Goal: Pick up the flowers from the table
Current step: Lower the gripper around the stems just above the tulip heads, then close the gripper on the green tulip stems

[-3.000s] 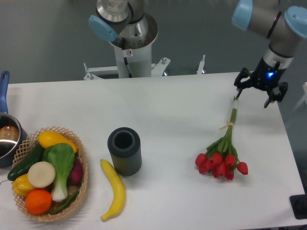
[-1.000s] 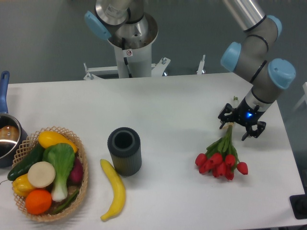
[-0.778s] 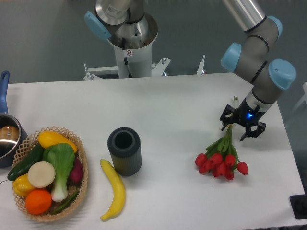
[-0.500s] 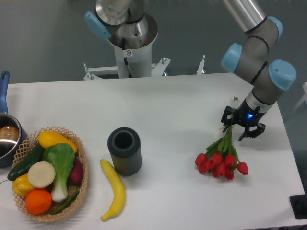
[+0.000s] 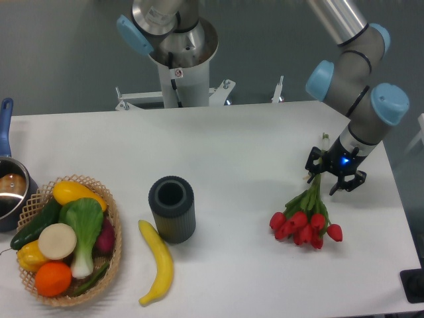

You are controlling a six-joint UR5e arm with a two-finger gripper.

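The flowers (image 5: 306,227), a bunch of red tulip buds on green stems, lie on the white table (image 5: 232,152) at the right, buds toward the front edge. My gripper (image 5: 333,177) is down over the stems, just above the leaves, with a finger on either side, drawn partway in toward them. The pale stem ends (image 5: 324,140) poke out behind the gripper. The bunch still rests on the tabletop.
A dark ribbed cylinder vase (image 5: 171,209) stands upright mid-table, a banana (image 5: 158,261) beside it. A wicker basket of vegetables (image 5: 66,238) sits front left, a pot (image 5: 9,189) at the left edge. The table's right edge runs close to the gripper.
The gripper came down from the back right corner along the stems to just above the leaves, then its fingers drew partway in around the stems. Nothing has moved in the last half second.
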